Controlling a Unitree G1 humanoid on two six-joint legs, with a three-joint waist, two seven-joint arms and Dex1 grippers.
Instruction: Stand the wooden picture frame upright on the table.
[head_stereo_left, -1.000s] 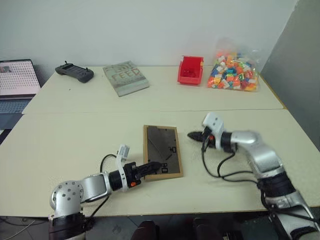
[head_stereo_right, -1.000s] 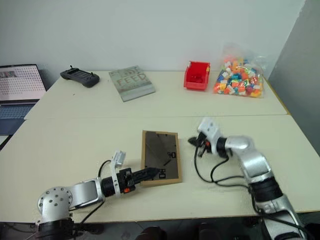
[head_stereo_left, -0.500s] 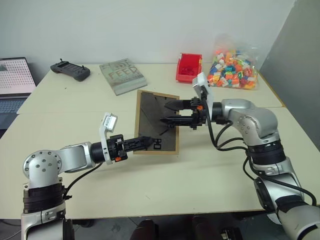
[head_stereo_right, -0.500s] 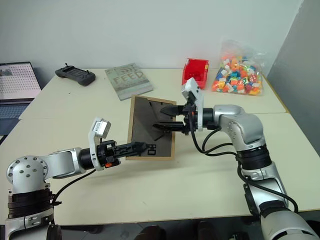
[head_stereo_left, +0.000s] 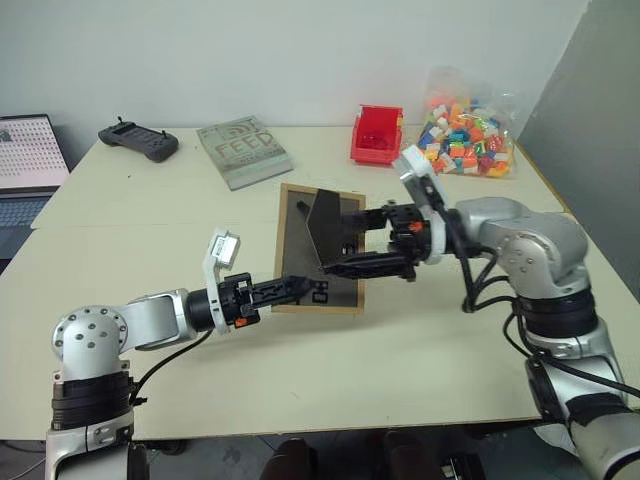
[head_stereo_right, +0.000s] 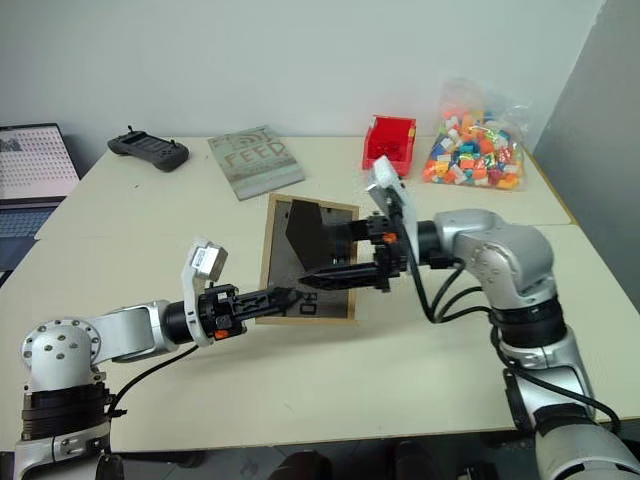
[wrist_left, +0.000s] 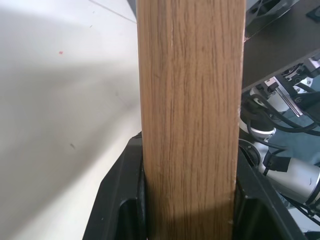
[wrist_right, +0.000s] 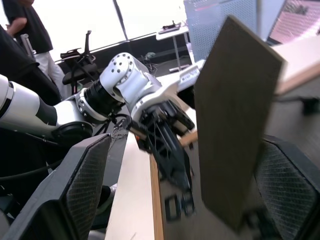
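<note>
The wooden picture frame (head_stereo_left: 297, 250) is tilted up off the table (head_stereo_left: 150, 240), its dark back towards me. My left gripper (head_stereo_left: 293, 288) is shut on the frame's left edge, near the lower corner; in the left wrist view the light-wood edge (wrist_left: 190, 115) stands clamped between the black fingers (wrist_left: 120, 200). The fold-out stand (head_stereo_left: 325, 222) has swung out from the back. My right gripper (head_stereo_left: 336, 245) is open at the frame's back, one finger above the stand and one below. In the right wrist view the stand (wrist_right: 235, 115) sits between the two fingers (wrist_right: 85, 180). The portrait side is hidden.
At the back of the table lie a grey "FEED" book (head_stereo_left: 245, 152), a black controller (head_stereo_left: 138, 140), a red bin (head_stereo_left: 377, 135) and a bag of coloured bricks (head_stereo_left: 465, 135). A laptop (head_stereo_left: 30, 160) stands at the far left. A grey wall panel borders the right side.
The frame has gone from lying flat to being lifted and tilted up by my left gripper. My right gripper has opened and moved to the frame's back. The stand now sticks out.
</note>
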